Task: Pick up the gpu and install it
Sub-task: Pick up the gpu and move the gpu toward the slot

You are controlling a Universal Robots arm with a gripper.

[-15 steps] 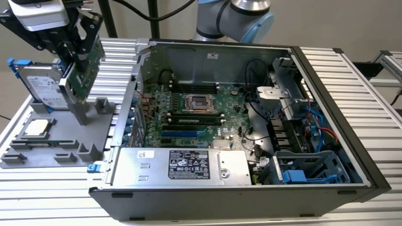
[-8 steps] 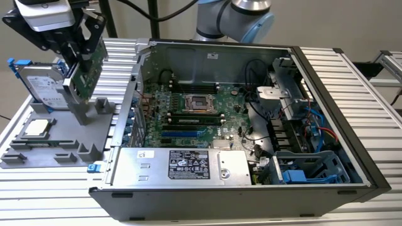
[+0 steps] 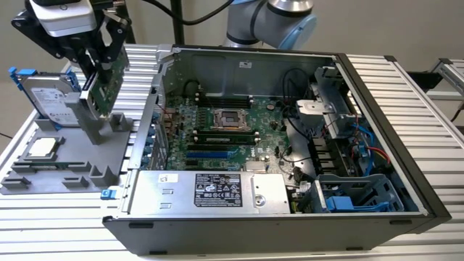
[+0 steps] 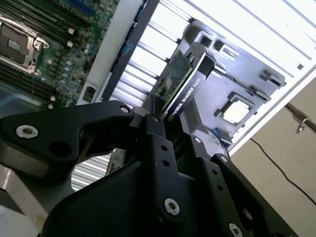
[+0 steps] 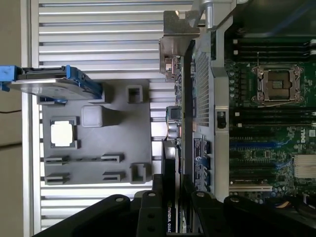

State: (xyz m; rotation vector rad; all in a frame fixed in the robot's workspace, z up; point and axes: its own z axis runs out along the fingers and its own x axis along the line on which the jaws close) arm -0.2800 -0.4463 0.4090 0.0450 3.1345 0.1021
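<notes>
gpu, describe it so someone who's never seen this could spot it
On the exterior view's left, beside the open computer case, lies a grey parts tray. Above it the gripper clamps the gpu: a thin green board, unlike the blue-railed hard drive and square CPU chip.

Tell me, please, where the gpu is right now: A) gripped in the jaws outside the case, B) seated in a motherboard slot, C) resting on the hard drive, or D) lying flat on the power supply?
A: the gpu is clamped on edge between the jaws of the gripper, and the exterior view shows it held at that view's left, outside the case.
</notes>
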